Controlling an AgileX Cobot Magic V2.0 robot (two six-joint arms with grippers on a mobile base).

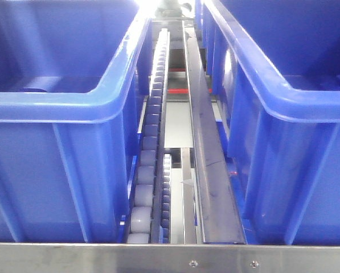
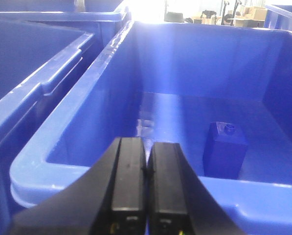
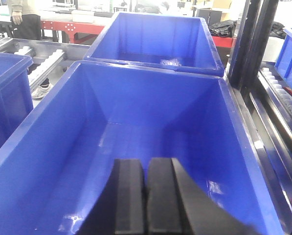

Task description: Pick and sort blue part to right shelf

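Hovering just above the near rim of a large blue plastic bin [image 2: 62,161], the left gripper [image 2: 146,196] has its black fingers pressed together with nothing between them. On the bin floor, towards the near right, stands the small blue block-shaped part with a round cap on top [image 2: 225,149], clear of the walls, with open floor to its left and behind it. A second blue bin [image 2: 33,93] sits close alongside on the left, its rim nearly touching.

The right gripper [image 3: 146,200] is likewise closed and empty, over the near edge of a deep blue bin [image 3: 234,137] whose floor shows bare. Another blue bin [image 3: 155,39] butts against its far wall.

From the front view, the stainless-steel roller rack [image 1: 150,165] runs between two bins, with a steel guide rail [image 1: 207,165] leaving a narrow gap.
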